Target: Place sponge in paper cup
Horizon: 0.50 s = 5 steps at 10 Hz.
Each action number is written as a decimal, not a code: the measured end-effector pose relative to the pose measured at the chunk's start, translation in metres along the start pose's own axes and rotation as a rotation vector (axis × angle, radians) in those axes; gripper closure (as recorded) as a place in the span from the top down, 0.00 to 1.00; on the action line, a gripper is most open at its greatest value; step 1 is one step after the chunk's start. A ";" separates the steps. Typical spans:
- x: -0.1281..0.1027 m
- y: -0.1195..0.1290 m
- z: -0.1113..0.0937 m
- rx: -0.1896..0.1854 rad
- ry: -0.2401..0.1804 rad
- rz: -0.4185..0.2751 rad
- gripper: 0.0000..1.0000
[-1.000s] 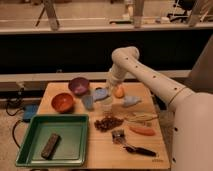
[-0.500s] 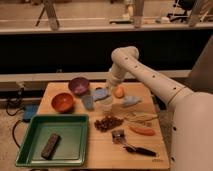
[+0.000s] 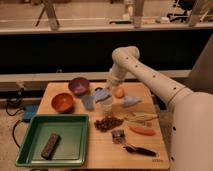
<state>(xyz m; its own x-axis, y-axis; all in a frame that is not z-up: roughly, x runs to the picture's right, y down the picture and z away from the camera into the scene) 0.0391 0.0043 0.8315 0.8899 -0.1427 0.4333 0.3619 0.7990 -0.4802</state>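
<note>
The light blue sponge [image 3: 102, 94] hangs at the tip of my gripper [image 3: 105, 92], just above and slightly left of the paper cup's rim. The small whitish paper cup [image 3: 106, 104] stands upright in the middle of the wooden table [image 3: 155, 155]. My arm reaches in from the right, bends at the back and comes down onto the sponge. The gripper is shut on the sponge, and its fingers are mostly hidden behind it.
A blue-grey oblong piece [image 3: 88, 101] lies left of the cup and a pale blue wedge [image 3: 131, 101] right of it. Nearby are an orange fruit [image 3: 119, 92], a purple bowl [image 3: 79, 85], an orange bowl [image 3: 62, 101], a green tray [image 3: 30, 150], a brown snack pile [image 3: 107, 122], a carrot-like piece [image 3: 142, 131] and a black-handled tool [image 3: 139, 149].
The gripper with the sponge has barely moved and stays over the cup. Nothing else on the table has shifted.
</note>
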 end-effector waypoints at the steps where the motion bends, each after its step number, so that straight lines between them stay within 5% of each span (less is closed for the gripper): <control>1: 0.006 0.002 -0.002 -0.005 0.001 -0.009 0.00; 5: 0.023 0.005 0.004 -0.048 0.058 -0.024 0.00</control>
<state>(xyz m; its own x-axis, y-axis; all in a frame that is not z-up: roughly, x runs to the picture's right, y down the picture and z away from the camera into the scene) 0.0604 0.0075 0.8416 0.8946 -0.1963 0.4014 0.3955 0.7660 -0.5068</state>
